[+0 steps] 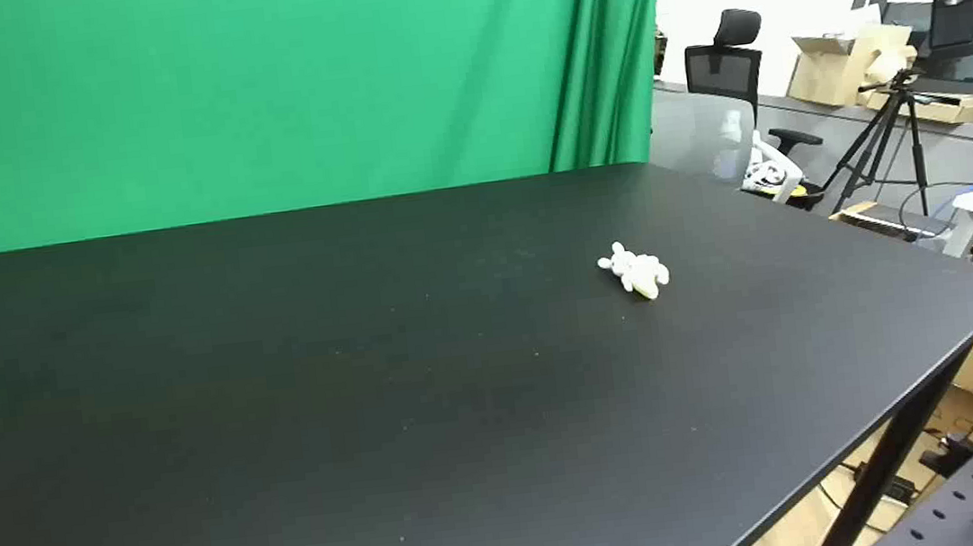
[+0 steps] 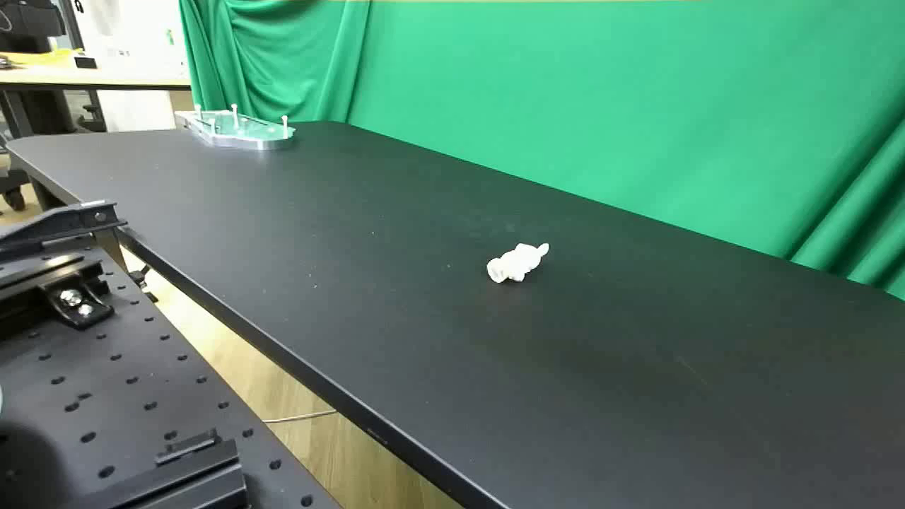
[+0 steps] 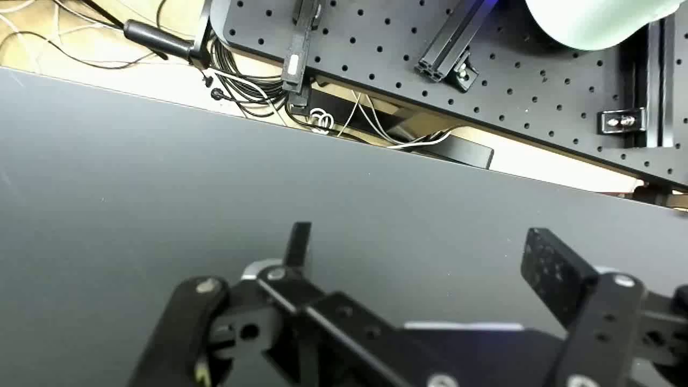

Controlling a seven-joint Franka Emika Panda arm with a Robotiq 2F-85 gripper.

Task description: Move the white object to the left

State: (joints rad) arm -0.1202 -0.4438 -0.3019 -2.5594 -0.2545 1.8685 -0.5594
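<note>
We find the figurine [image 1: 636, 272] on the table [image 1: 334, 461], the curtain [image 1: 250, 90] behind. In an exterior view, we record the platform [image 2: 247, 142] at the table's far end, left of the figurine. In the wrist view, the table lies beyond the gripper [image 3: 419, 242]; cables [image 3: 228, 59] lie between table and pegboard [image 3: 368, 29].

Black almost all over, this gripper [image 3: 419, 244] in the wrist view, and look at those chunky, round-ended links [image 3: 177, 328], pale screw heads [image 3: 623, 279] gleaming at the joints, grey pieces [image 3: 269, 317] punched with dark holes! Here are the pads [image 3: 553, 274], flat dark slabs, one flecked with grey; then a dark housing [image 3: 484, 355] flushed blue-violet, and a dab of yellow [image 3: 202, 373] on a link.
</note>
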